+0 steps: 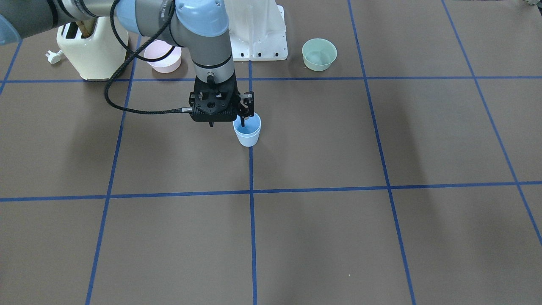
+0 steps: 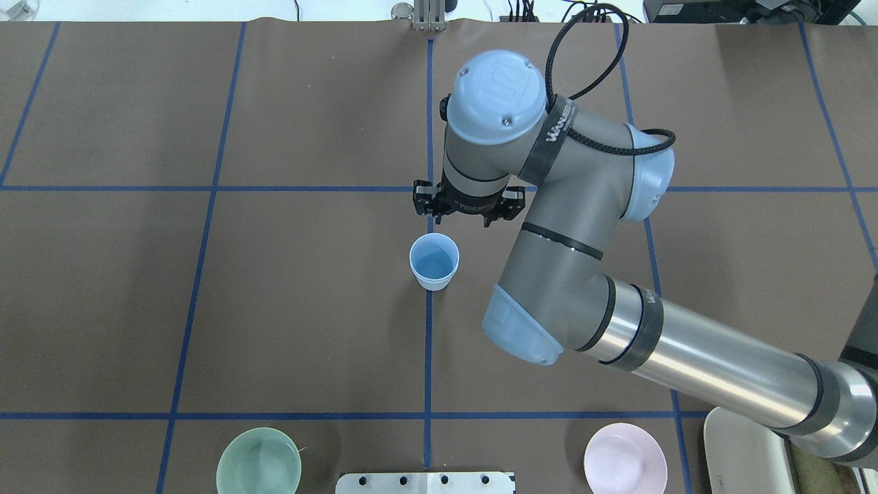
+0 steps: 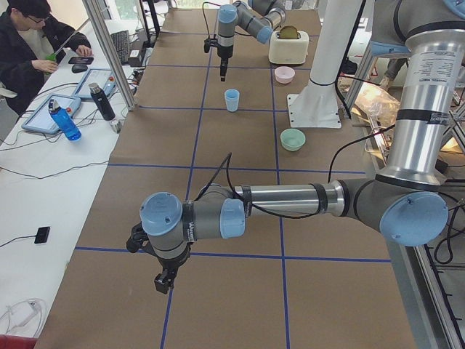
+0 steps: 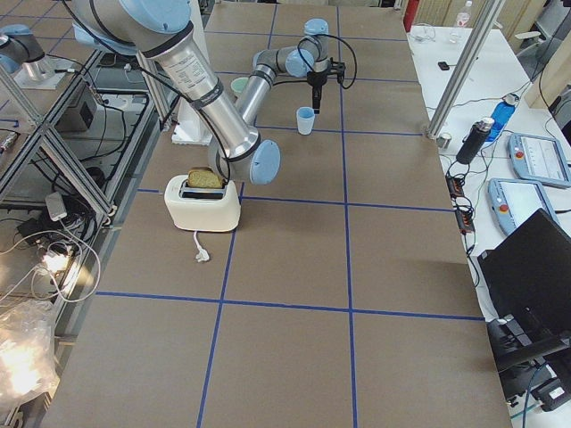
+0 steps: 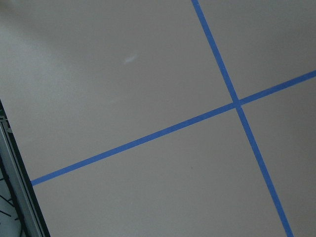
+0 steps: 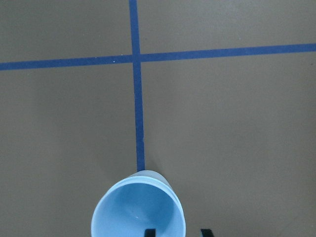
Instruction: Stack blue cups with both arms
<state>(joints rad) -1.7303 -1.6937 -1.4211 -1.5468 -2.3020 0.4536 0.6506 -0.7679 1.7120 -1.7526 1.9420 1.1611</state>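
Brown tabletop [image 1: 338,237] open around blue cup [image 1: 247,132]; right pincer [image 1: 226,123] spread above its rim.

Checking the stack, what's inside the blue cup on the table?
A second cup seems nested in the blue cup: doubled rim, nothing else inside. Its outer wall is hidden.

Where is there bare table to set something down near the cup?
Free: the taped square left of the blue cup, and the far row beyond the right gripper. Crowded: the base row with green bowl, pedestal, pink bowl and toaster; the right arm overhangs the cup's right.
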